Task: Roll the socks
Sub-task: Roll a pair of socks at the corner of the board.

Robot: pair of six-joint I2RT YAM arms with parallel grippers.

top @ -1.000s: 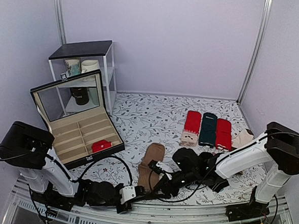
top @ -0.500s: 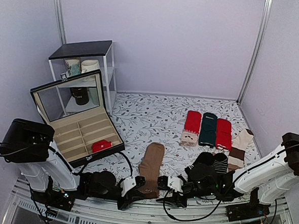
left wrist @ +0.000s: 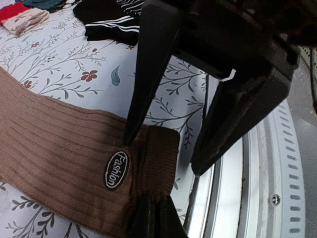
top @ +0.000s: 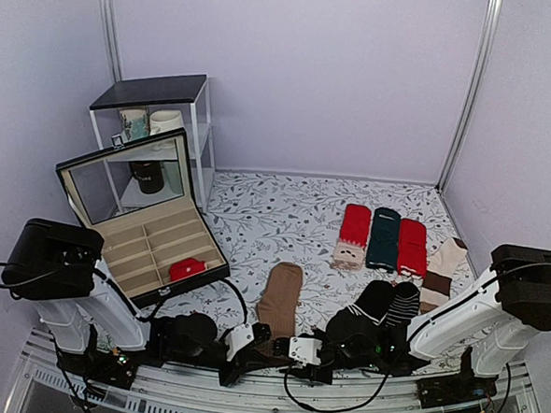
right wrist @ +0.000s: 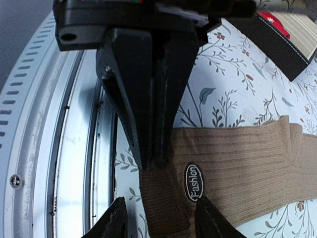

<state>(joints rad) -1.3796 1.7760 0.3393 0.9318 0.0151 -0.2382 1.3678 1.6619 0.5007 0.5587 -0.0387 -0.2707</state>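
Observation:
The brown socks (top: 280, 296) lie as a flat strip, cuff end at the table's near edge. In the left wrist view the socks (left wrist: 59, 148) show an oval "Fashion" label, and my left gripper (left wrist: 151, 203) is shut on the cuff's corner. My right gripper (right wrist: 158, 220) is open, one finger on each side of the same cuff (right wrist: 163, 198), low over it. The right wrist view shows the left gripper (right wrist: 154, 159) pinching the sock (right wrist: 237, 158). The right gripper's fingers (left wrist: 148, 74) straddle the cuff in the left wrist view.
An open black compartment box (top: 142, 245) holds a red rolled bundle (top: 187, 269) at the left. A small shelf (top: 158, 134) stands behind it. Red and dark green flat socks (top: 383, 238) lie back right. Black striped socks (top: 387, 302) lie near the right arm. A metal rail (top: 263, 402) runs along the front.
My right gripper is still low by the cuff. My left gripper has stayed at the cuff. The black striped socks are uncovered.

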